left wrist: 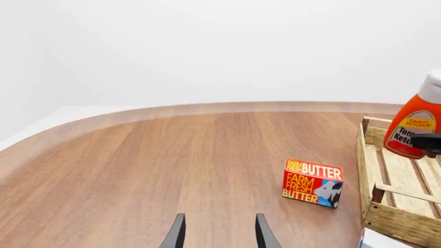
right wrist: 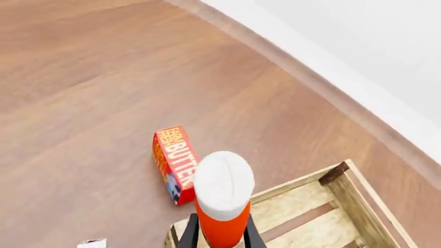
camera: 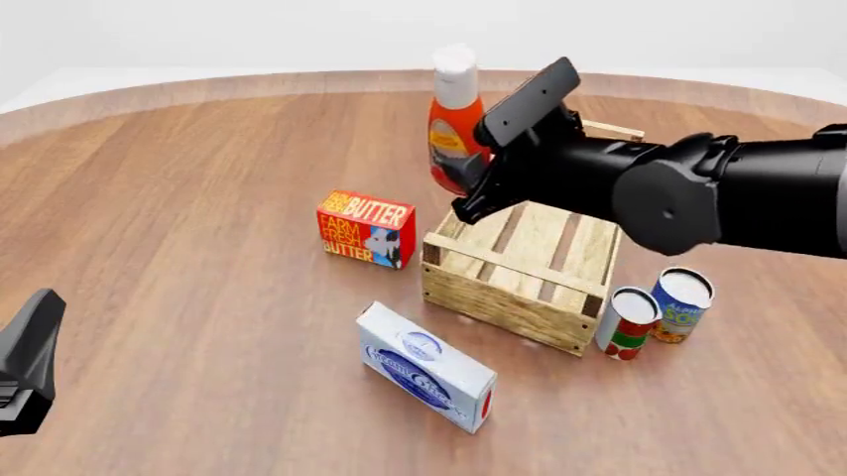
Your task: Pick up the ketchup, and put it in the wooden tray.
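Right jaws clamped on ketchup (camera: 454,119) above brown wooden table (camera: 198,198).

Butter box (camera: 367,229) upright, blue-white carton (camera: 425,368) lying flat, two cans (camera: 628,323) (camera: 681,304) standing together

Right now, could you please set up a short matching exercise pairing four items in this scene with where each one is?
Things:
1. ketchup
2. butter box
3. two cans
4. left gripper

Places or states:
A. standing on the table right of the wooden tray
B. open, holding nothing
C. held by the right gripper above the tray's left side
D. on the table left of the tray

Pairs: 1-C, 2-D, 3-A, 4-B
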`<action>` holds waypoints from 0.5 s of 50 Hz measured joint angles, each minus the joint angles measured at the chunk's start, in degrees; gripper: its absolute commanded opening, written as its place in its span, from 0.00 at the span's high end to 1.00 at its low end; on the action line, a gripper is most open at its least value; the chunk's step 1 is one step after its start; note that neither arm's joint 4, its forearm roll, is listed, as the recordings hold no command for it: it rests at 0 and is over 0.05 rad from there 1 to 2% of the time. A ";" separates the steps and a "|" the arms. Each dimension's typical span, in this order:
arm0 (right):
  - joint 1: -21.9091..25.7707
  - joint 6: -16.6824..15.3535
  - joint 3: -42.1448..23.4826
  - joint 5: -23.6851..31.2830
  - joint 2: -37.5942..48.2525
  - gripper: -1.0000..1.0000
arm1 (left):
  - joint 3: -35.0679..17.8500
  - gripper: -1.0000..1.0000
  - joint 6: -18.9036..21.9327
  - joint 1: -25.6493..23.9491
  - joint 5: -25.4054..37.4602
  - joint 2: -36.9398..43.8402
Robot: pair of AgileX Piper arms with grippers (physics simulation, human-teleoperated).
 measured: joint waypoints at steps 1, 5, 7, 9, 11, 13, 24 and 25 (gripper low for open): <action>-0.63 0.04 0.19 -0.02 -0.17 1.00 | 0.00 0.00 0.00 0.00 0.00 0.00; -2.94 0.24 0.95 -0.26 -0.71 1.00 | 0.00 0.00 0.00 0.00 0.00 0.00; -3.98 0.43 1.33 -0.46 -0.90 1.00 | 0.00 0.00 0.00 0.00 0.00 0.00; -5.04 0.62 1.72 -0.73 -1.03 1.00 | 0.00 0.00 0.00 0.00 0.00 0.00; -6.08 0.81 2.11 -1.04 -1.11 1.00 | 0.00 0.00 0.00 0.00 0.00 0.00; -7.08 1.02 2.46 -1.37 -1.13 1.00 | 0.00 0.00 0.00 0.00 0.00 0.00; -11.73 1.98 3.94 -3.60 -0.03 1.00 | 0.00 0.00 0.00 0.00 0.00 0.00; -12.07 2.05 4.04 -3.83 0.17 1.00 | 0.00 0.00 0.00 0.00 0.00 0.00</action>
